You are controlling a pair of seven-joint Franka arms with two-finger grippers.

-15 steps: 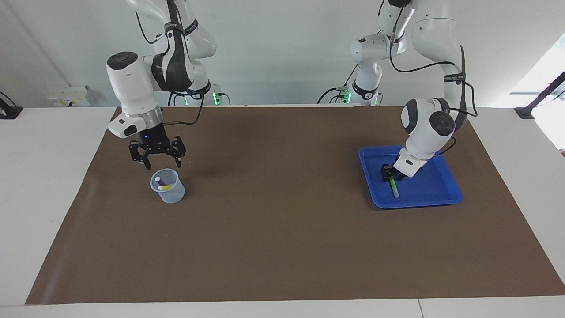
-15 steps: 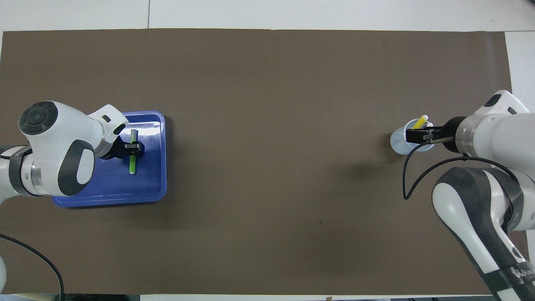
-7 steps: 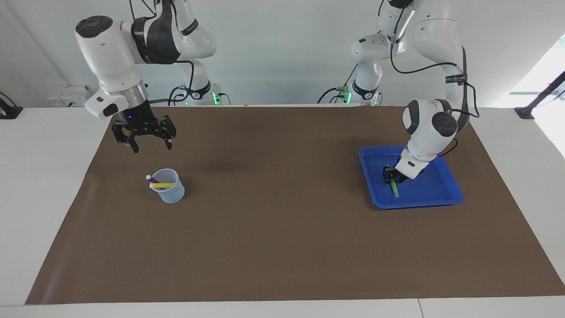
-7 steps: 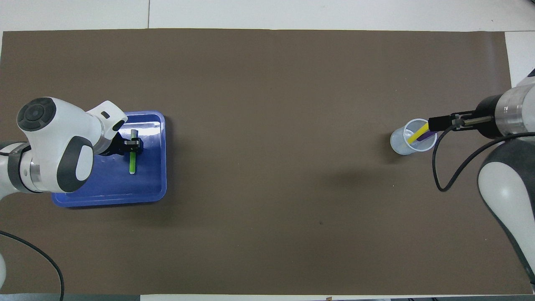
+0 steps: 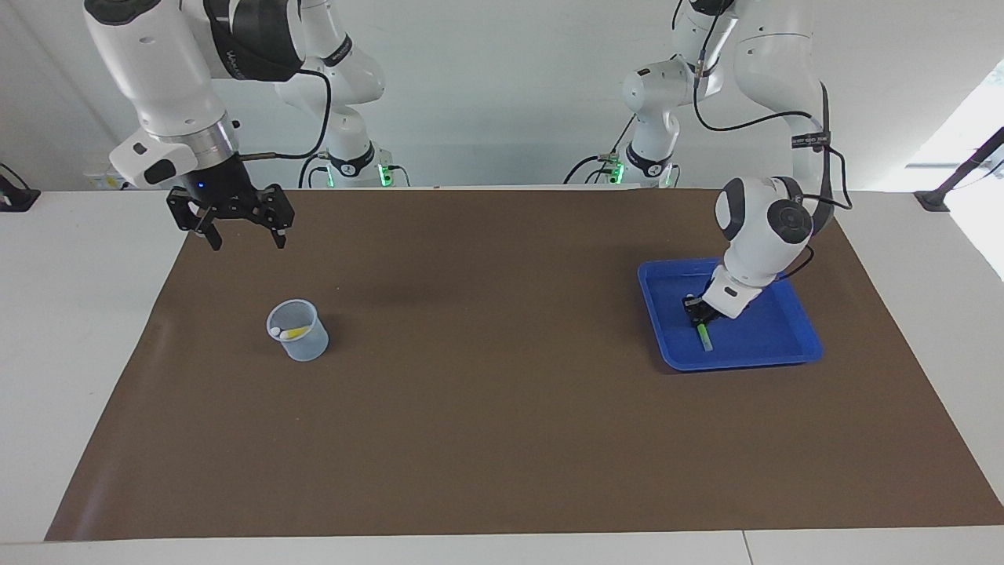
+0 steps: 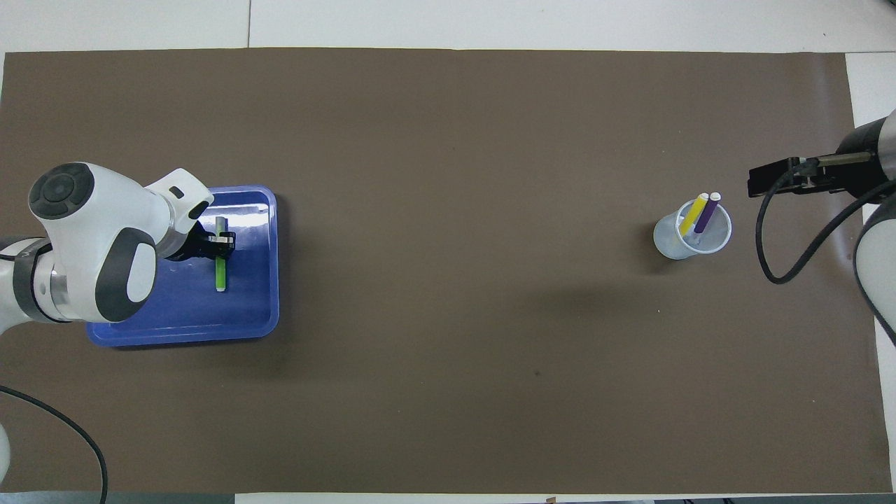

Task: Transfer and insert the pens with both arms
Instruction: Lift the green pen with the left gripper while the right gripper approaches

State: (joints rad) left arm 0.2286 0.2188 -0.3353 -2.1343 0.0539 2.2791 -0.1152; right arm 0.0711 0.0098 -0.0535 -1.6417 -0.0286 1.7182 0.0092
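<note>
Green pen [image 6: 221,271] flat in tray [image 6: 182,329], axis running near-far w/ robots.

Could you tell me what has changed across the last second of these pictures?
The right pincer, open and empty, has risen from just above the cup and drawn back toward its own arm's end of the table. The left pincer stays low in the blue tray at the green pen, and has closed on it. The yellow pen and purple pen remain in the cup.
</note>
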